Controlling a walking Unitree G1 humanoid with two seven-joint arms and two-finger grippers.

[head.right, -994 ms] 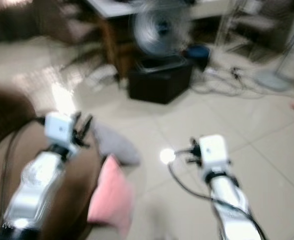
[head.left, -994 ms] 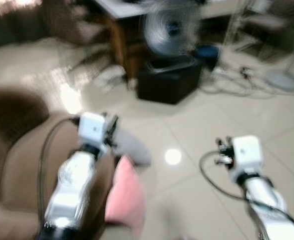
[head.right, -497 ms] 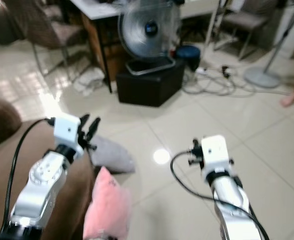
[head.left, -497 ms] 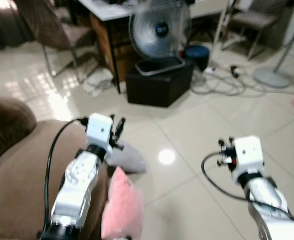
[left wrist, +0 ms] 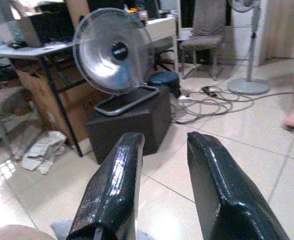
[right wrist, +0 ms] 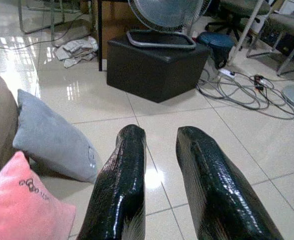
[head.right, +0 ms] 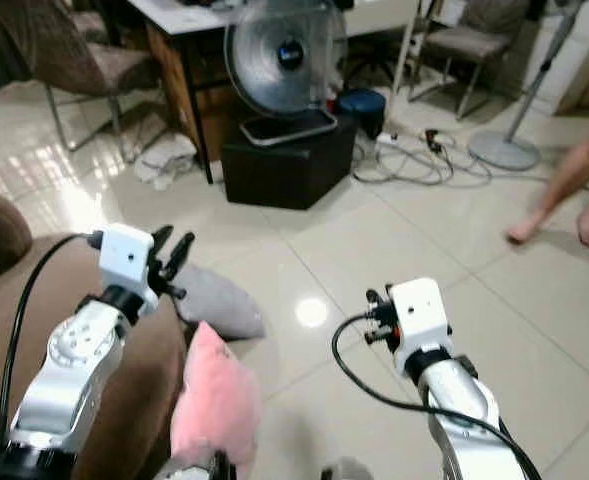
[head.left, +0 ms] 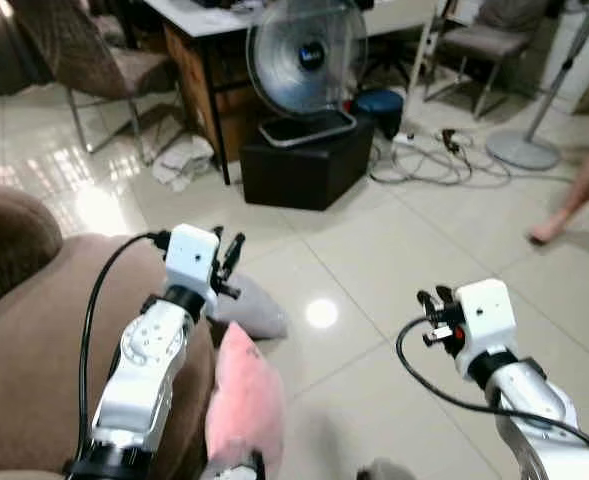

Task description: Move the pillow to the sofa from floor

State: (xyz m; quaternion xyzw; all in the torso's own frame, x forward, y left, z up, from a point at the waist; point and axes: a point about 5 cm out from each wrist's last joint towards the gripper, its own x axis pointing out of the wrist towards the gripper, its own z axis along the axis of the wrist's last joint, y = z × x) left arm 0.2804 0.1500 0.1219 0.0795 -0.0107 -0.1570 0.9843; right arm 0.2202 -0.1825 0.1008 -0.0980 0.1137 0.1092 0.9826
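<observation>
Tiled floor open ahead | grey pillow against sofa edge | left gripper, right gripper parted, empty

Grey pillow on floor, apparently leaning against brown sofa.

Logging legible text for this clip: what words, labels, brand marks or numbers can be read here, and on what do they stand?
Nothing reads clearly.
Pink square fabric pillow: a small dark printed mark near its corner, too small and blurred to read.
Round silver electric fan on the black box: a blue hub badge, unreadable.
Grey fabric pillow on the tiled floor: a faint round mark, not legible.
</observation>
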